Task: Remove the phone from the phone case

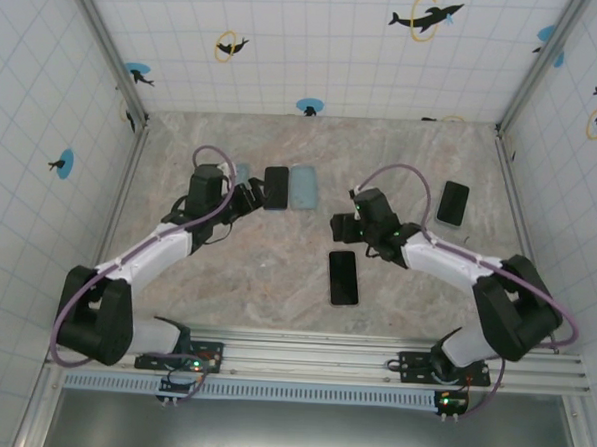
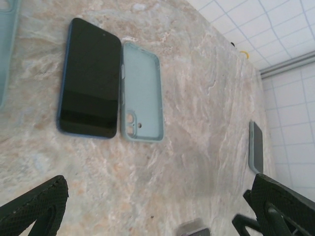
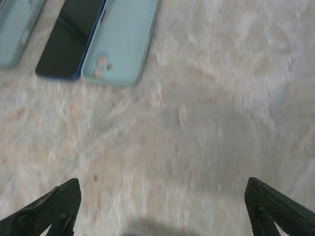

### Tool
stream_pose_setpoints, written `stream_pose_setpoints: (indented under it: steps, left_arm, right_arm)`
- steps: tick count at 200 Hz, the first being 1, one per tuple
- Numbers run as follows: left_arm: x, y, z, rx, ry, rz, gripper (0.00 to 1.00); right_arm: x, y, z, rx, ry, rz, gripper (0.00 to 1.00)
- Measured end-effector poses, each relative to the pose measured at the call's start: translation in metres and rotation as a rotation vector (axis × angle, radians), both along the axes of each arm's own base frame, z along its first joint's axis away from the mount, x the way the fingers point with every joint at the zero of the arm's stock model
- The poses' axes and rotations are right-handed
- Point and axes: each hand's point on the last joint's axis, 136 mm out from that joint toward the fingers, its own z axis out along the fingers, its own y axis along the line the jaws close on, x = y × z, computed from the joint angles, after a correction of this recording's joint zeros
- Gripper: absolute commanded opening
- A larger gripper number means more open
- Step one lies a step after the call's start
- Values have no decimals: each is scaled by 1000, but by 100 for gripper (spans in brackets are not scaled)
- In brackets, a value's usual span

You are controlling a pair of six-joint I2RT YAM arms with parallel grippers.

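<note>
- Marbled beige stone-look tabletop runs across the overhead view. The left gripper has its jaws spread and empty. Just at its three o'clock lies the dark, blue-edged slab phone, and the pale teal empty soft case sits just beside the phone, again at three o'clock. The right gripper is likewise spread on nothing. A bare black phone lies at its six o'clock, and a grey-rimmed dark phone lies well apart at its two o'clock.
- Left wrist view: textured black fingers stand in the lower corners with the end of a dark phone and the right gripper's fingertips showing between them. The blue-edged phone lies screen up at eleven o'clock, out of its case. The case's hollow and camera cut-out are plain here (too small to read from overhead). A second pale teal case clips the frame edge at ten o'clock.
- Right wrist view, blurred: the fingers are wide apart and hold nothing, and the phone and both teal cases sit at eleven o'clock. The overhead picture adds the black and grey-rimmed phones.
- Risk, as I judge it: this phone looks freed. Phone and case lie so close that a careless left-arm sweep could shove one over the other. Whether the grey-rimmed phone is cased I cannot tell, so either gripper could go for the wrong phone.
</note>
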Motion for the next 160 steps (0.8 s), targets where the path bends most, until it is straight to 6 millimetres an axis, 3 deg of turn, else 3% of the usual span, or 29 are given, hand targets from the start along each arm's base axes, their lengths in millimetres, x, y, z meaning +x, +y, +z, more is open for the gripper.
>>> stream_pose_setpoints:
  steps: [39, 81, 160]
  left_arm:
    - [-22, 8, -12, 24, 20, -8, 98]
    - [-38, 9, -30, 16, 67, -24, 98]
    - [-45, 5, -29, -20, 78, -50, 98]
  right_arm:
    - [-46, -2, -6, -34, 50, 34, 96]
    - [-85, 3, -29, -118, 106, 40, 98]
    - [-106, -6, -63, -260, 148, -30, 98]
